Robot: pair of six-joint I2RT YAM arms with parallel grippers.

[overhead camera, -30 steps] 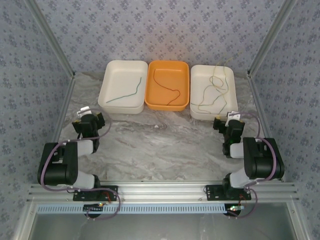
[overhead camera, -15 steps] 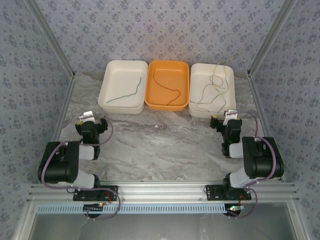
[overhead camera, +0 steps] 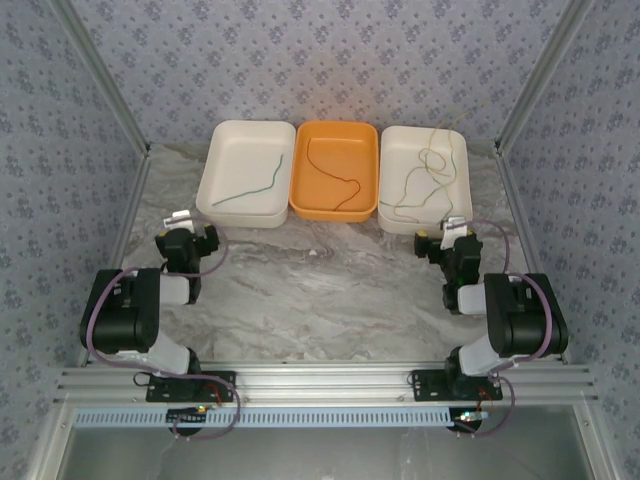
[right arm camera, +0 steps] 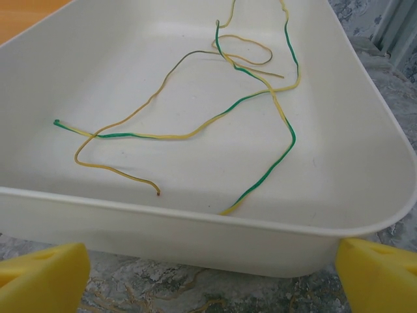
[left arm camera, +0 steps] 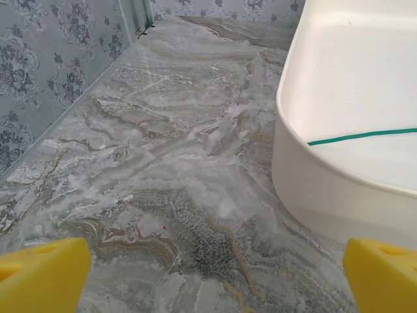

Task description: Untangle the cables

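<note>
The left gripper (overhead camera: 186,234) has nudged rightward, fingers spread wide; a thin dark-green wire (left arm camera: 365,135) lies in the cream plastic tray (left arm camera: 306,182) ahead-right. The right gripper (overhead camera: 449,236), equally wide, faces tangled yellow and green-striped wires (right arm camera: 195,134) just ahead.

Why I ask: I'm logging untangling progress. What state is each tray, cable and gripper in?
Left white plastic tray: holds one thin dark green cable, alone.
Orange plastic tray: holds one thin dark red cable, alone.
Right white plastic tray: thin yellow cable and green-yellow cable crossing each other.
Left gripper: open, empty.
Right gripper: open, empty.
</note>
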